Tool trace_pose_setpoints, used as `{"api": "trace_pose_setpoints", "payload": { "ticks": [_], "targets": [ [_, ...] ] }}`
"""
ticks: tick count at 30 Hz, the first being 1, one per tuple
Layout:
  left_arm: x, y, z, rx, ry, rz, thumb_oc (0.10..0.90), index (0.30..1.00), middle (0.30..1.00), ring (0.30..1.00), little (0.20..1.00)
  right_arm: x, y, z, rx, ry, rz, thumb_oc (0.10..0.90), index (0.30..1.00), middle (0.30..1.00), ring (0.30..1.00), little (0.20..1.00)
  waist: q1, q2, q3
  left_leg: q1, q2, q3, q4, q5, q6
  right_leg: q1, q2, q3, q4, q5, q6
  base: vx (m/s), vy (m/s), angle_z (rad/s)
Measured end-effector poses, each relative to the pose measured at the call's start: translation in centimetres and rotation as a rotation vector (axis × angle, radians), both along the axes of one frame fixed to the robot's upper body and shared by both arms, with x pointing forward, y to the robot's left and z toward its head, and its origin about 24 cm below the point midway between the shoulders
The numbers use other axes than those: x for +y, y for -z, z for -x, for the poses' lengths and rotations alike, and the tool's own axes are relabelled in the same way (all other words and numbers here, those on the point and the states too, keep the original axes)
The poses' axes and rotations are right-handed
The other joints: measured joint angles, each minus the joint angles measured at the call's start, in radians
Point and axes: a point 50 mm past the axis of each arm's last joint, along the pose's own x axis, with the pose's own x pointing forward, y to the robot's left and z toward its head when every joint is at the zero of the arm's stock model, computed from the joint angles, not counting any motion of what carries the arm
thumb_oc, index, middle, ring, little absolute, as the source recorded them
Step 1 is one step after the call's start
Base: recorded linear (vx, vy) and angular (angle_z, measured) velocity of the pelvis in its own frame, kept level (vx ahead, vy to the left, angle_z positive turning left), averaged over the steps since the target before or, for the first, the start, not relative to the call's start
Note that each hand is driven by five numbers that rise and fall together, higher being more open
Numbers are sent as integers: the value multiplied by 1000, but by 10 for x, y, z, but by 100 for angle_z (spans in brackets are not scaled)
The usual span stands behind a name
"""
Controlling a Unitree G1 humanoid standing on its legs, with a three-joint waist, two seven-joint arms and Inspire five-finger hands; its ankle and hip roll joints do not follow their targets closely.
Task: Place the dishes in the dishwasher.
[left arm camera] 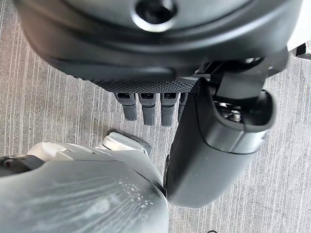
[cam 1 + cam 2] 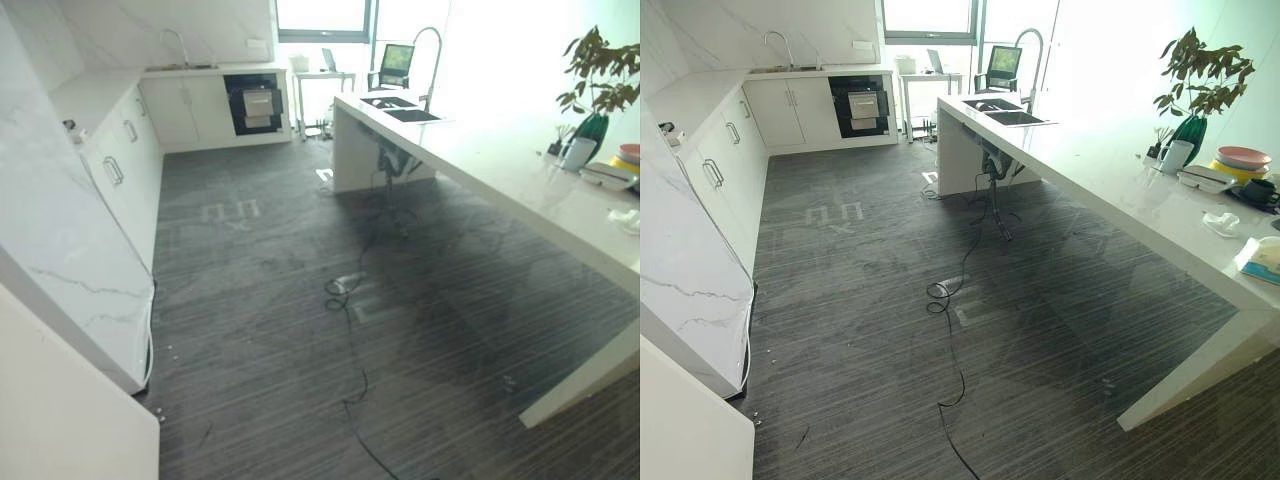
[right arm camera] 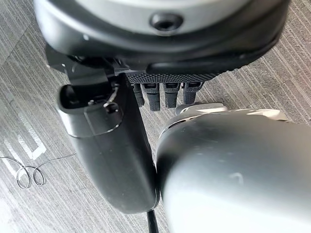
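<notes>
Grey striped carpet (image 2: 890,330) lies beneath the left hand (image 1: 146,104) and right hand (image 3: 165,94), both relaxed and empty.

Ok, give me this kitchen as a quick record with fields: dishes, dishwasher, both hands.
dishes: stacked plates on the island counter, beside a white mug and a potted plant
dishwasher: dark unit in the far cabinets, across the floor
left hand: open, holding nothing, hanging over the floor
right hand: open, holding nothing

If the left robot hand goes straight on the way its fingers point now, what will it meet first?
Probably the grey striped carpet floor: the left robot hand hangs with straight fingers aimed down at it, nothing visible between, though depth is unclear.
</notes>
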Motion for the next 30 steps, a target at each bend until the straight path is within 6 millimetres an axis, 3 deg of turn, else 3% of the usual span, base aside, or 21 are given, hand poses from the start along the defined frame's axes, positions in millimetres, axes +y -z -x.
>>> {"api": "trace_pose_setpoints", "payload": {
  "ticks": [23,27,30],
  "targets": [
    [-1,0,-3,-65,-75,-1,800,900,900,900,900,4,0,-3,-25,11,-21,800,900,900,900,900,-1,-14,8,-3,2,-6,-1,-2,2,14,-2,-20,1,-7,7,17,-15,2],
    [-7,-2,-20,-231,-71,12,800,900,900,900,900,6,-6,-23,-135,23,-33,800,900,900,900,900,1,-19,37,-6,1,-25,-2,-1,2,18,1,-29,5,-12,2,55,-109,15],
    [-7,-11,-39,-380,-86,1,800,900,900,900,900,8,-21,-54,-315,40,-38,800,900,900,900,900,0,-19,56,0,9,-33,-7,7,-11,17,9,-32,11,-17,-6,66,-138,2]
  ]
}}
